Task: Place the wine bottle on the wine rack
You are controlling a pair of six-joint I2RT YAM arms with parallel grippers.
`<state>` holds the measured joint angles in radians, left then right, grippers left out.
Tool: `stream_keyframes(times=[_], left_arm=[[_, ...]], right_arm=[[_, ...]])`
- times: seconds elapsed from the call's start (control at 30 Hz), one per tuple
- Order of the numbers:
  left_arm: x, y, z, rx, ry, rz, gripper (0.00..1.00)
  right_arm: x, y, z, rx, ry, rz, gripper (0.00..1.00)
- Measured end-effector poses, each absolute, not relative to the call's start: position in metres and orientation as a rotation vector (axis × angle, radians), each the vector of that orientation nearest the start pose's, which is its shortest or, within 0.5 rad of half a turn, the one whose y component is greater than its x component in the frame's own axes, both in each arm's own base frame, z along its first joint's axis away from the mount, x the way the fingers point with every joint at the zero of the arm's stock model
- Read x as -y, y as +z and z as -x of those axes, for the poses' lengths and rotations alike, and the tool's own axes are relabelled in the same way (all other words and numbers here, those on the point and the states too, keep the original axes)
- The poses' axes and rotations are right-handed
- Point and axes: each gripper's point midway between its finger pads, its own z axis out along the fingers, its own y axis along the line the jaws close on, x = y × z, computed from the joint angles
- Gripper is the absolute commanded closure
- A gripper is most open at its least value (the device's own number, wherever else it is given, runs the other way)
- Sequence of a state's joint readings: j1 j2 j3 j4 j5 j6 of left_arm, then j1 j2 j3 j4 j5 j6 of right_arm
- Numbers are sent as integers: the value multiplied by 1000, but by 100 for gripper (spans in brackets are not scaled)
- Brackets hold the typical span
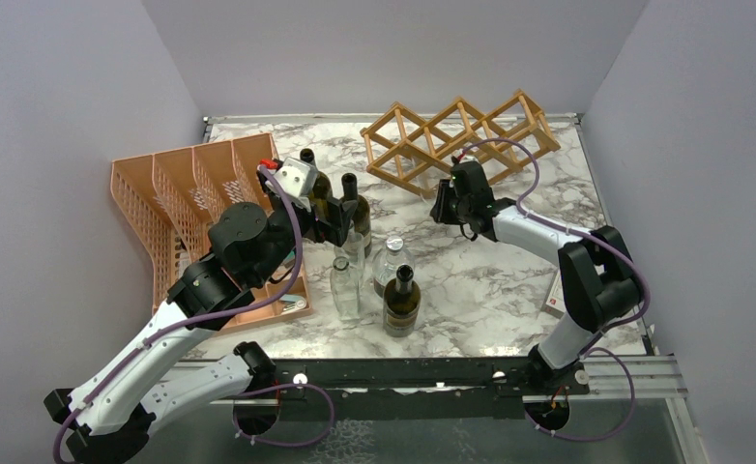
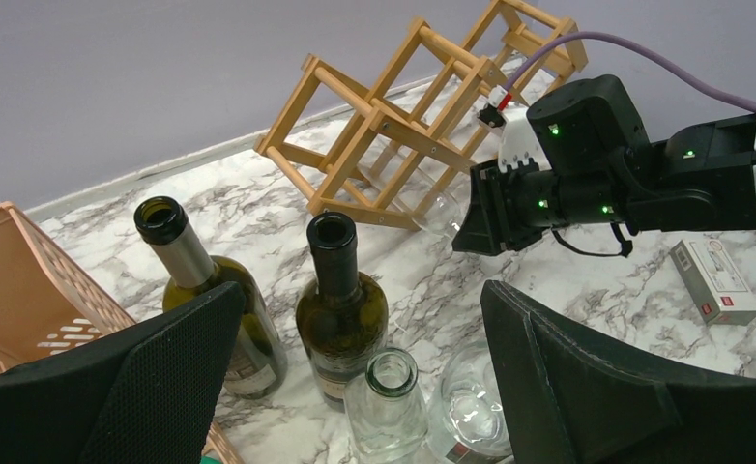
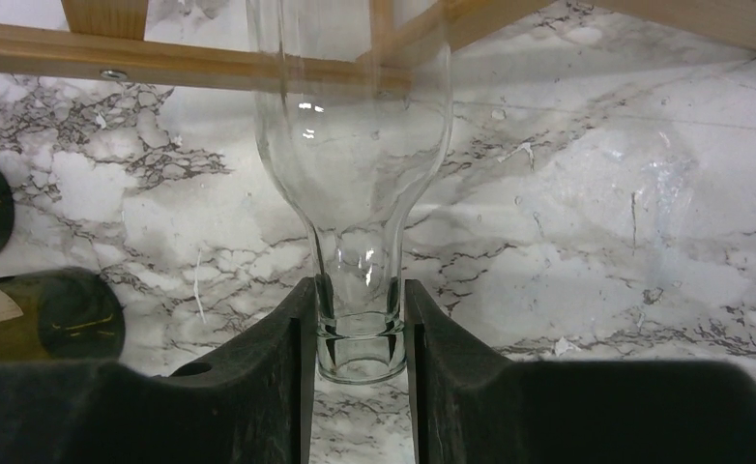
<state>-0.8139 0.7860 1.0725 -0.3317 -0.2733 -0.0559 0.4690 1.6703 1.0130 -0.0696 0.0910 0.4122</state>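
The bench (image 1: 509, 280) was grey-veined white marble, walled on three sides by plain pale panels. The wine rack (image 1: 461, 135) of light wooden slats stood at its far edge.

Well to the left of the rack lay an orange mesh organizer (image 1: 176, 193). Between it and the rack, nearer the arms, bottles stood upright: two dark green bottles (image 2: 215, 300) side by side, a few clear glass bottles (image 1: 345, 288) in front of them, and another dark bottle (image 1: 401, 302) nearest the arms. To the right of the rack and well toward the near edge lay a small white box (image 1: 559, 297).

The left pincer (image 2: 363, 300) hung left of the rack over the bottle cluster, fingers spread wide, holding and touching nothing. The right pincer (image 3: 360, 329) was just in front of the rack's left end, clamped on the neck of a clear wine bottle (image 3: 355, 145). The bottle's body pointed toward the rack's lowest slat. It lay inside the rack, in a cell. Whether it touched the rack or the bench could not be told.
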Motion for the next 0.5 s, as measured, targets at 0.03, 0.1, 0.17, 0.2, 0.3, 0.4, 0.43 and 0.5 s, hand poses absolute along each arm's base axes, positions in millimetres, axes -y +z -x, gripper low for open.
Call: stream_keyframes(times=[0.03, 0.1, 0.17, 0.2, 0.3, 0.4, 0.43, 0.5], left_arm=[[182, 374, -234, -1583, -449, -403, 1], [183, 374, -235, -1584, -447, -406, 1], [184, 372, -236, -1588, -444, -415, 1], [185, 371, -236, -1592, -444, -420, 1], [189, 367, -238, -1600, -440, -436, 1], [192, 364, -239, -1607, -439, -449, 1], [192, 363, -239, -1609, -438, -452, 1], [194, 362, -240, -1613, -435, -459, 1]], right_arm=[[-200, 79, -392, -2313, 351, 17, 74], [-201, 80, -396, -2298, 359, 12, 74], [-204, 81, -400, -2280, 369, 7, 71], [-205, 82, -402, -2271, 373, 5, 68], [-206, 82, -406, -2260, 383, -8, 48], [-206, 79, -405, -2269, 385, -32, 34], [-205, 79, -405, -2272, 384, -33, 31], [-205, 80, -404, -2276, 387, -39, 28]])
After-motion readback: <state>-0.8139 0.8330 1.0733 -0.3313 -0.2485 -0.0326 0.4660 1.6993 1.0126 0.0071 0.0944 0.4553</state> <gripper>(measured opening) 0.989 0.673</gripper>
